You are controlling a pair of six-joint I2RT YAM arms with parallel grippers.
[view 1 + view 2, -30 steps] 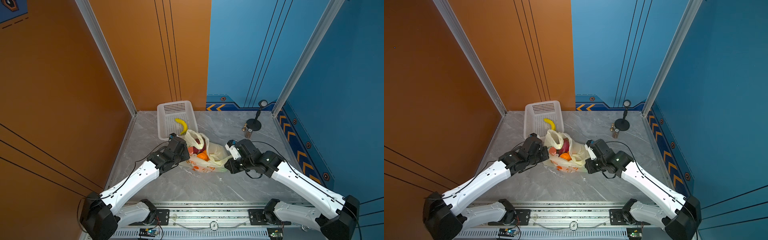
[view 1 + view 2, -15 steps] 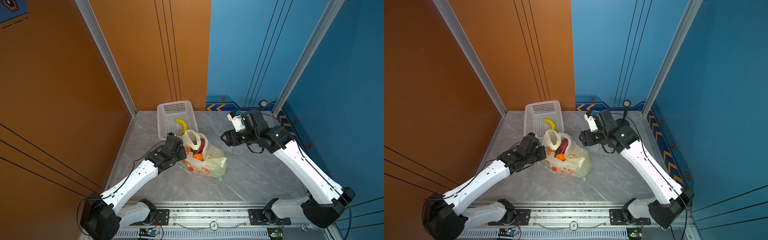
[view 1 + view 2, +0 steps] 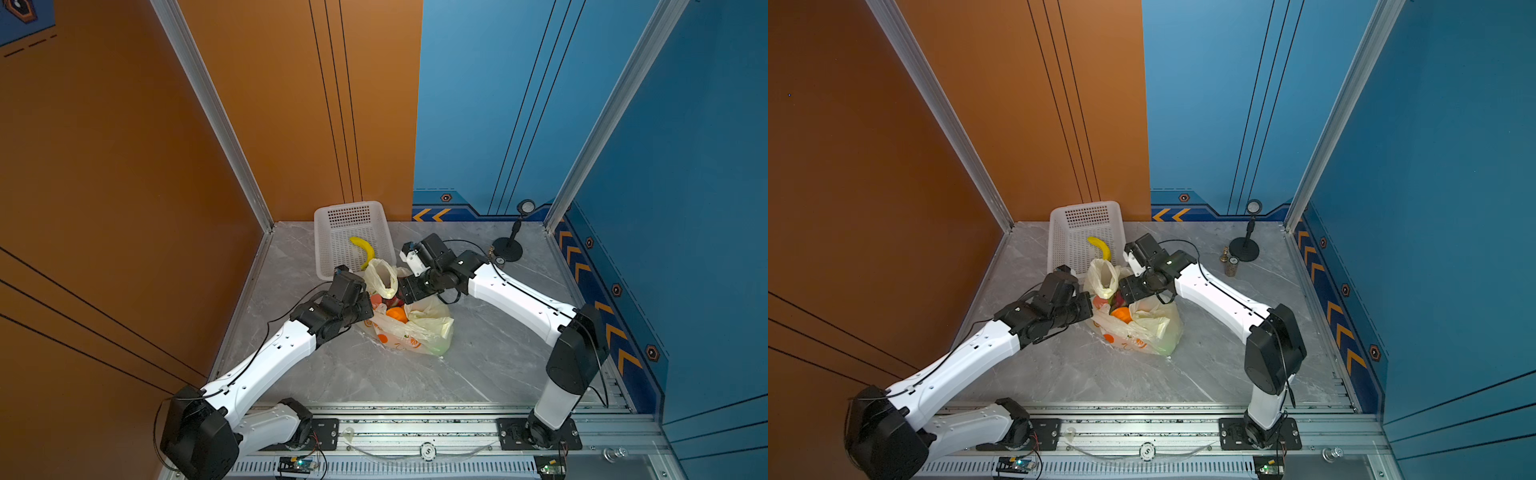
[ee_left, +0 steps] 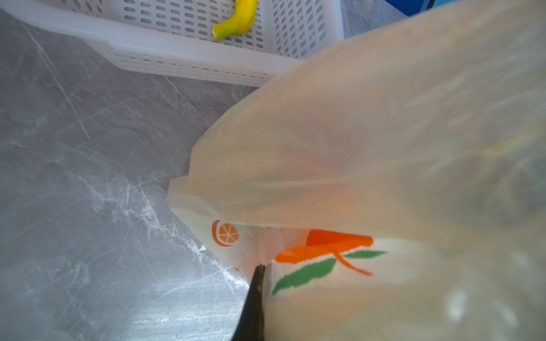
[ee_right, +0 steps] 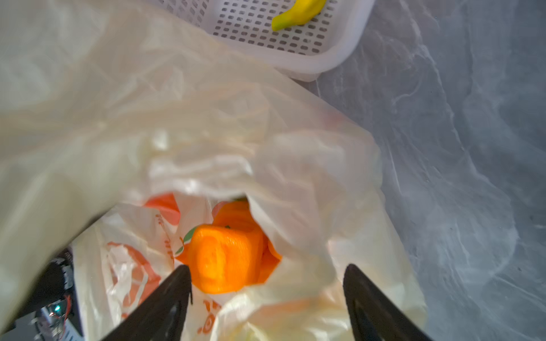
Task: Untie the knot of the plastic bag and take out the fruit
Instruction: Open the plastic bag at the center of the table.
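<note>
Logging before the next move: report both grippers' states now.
Left gripper: jaws closed on the thin pale-yellow printed plastic bag.
Right gripper: jaws open, holding nothing.

The plastic bag (image 3: 428, 328) is pale yellow with orange and green prints; the basket (image 3: 332, 249) is white and perforated, the banana (image 3: 365, 249) yellow.

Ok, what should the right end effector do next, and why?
Probably draw the right end effector back to the right, still open, leaving the orange in the bag for now: its jaws stand open just above that fruit, while the left end effector pinches the edge of the plastic bag.
</note>
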